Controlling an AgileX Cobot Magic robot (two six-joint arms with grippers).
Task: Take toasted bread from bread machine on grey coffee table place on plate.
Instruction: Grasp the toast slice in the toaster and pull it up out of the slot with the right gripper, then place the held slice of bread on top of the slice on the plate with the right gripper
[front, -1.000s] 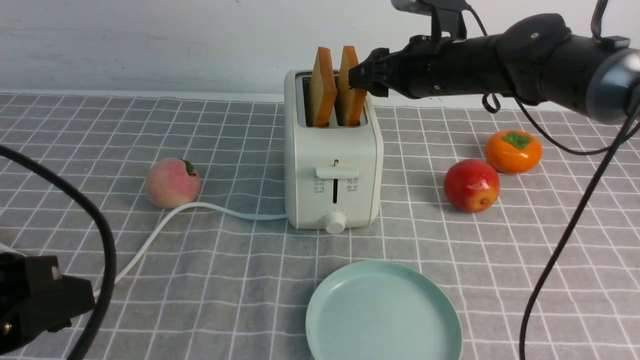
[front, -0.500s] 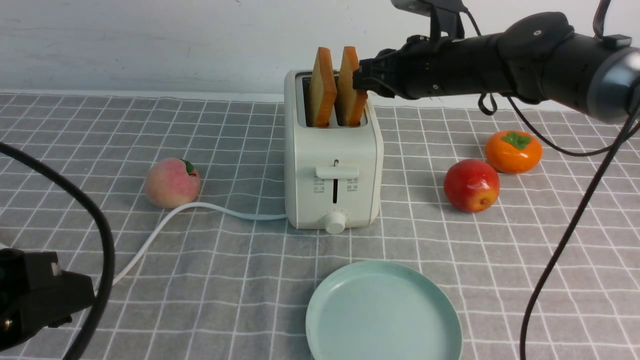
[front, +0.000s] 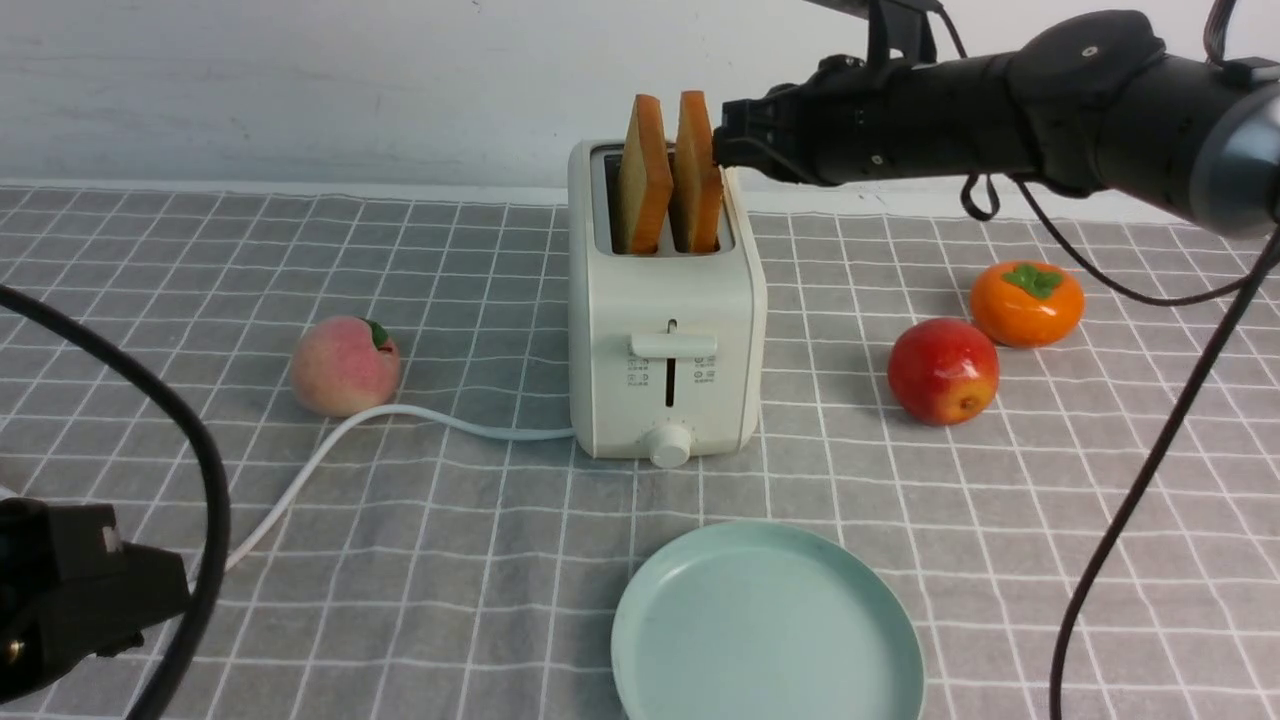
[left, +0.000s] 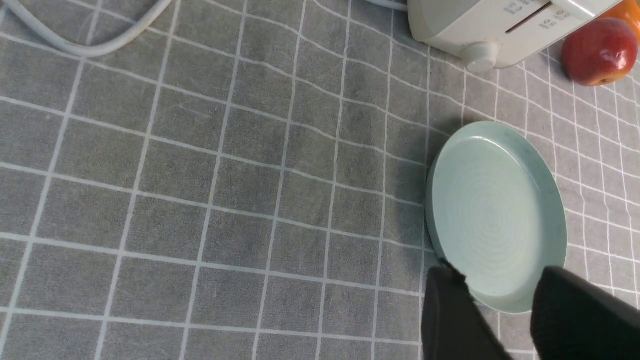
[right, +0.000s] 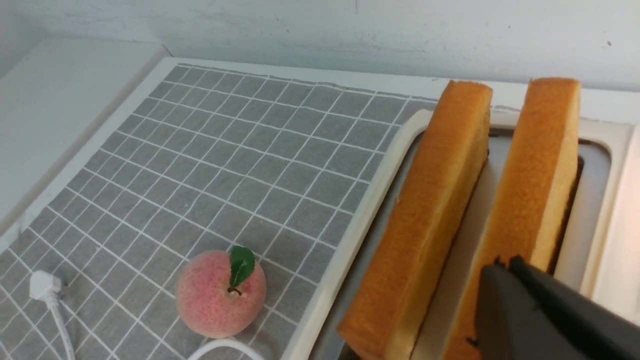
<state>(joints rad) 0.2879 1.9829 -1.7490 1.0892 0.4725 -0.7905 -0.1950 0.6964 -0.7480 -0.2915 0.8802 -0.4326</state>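
Right claw (front: 722, 140) is up at the top of the right-hand slice of toasted bread (front: 697, 170), tip touching its outer face. The gap between the jaws is hidden by the slice and the arm, so I can't tell whether it's clamped or just resting against it. The right wrist view shows the dark fingers (right: 530, 310) low against that same slice.

Left claw (left: 500, 285) is up above the near left of the grey desk (front: 450, 560), fingers spread, holding nothing, well apart from everything else.

Counts:
- Toasted bread: 2 slices, one per slot, both standing in the bread machine (front: 665, 300) with upper halves sticking out. The left slice (front: 643, 175) isn't touched by either claw.
- Bread machine: 1, mid-desk, lever and knob facing the robot.
- White cord (front: 400, 412): 1, running off to the left.
- Plate (front: 765, 625): 1, mint green, on the desk just in front of the bread machine, slightly right, not touching it.
- Fruit: 3. Peach (front: 344, 366) is left of the bread machine, by the cord. Red apple (front: 943, 371) and orange persimmon (front: 1027, 302) are on the right, close together.
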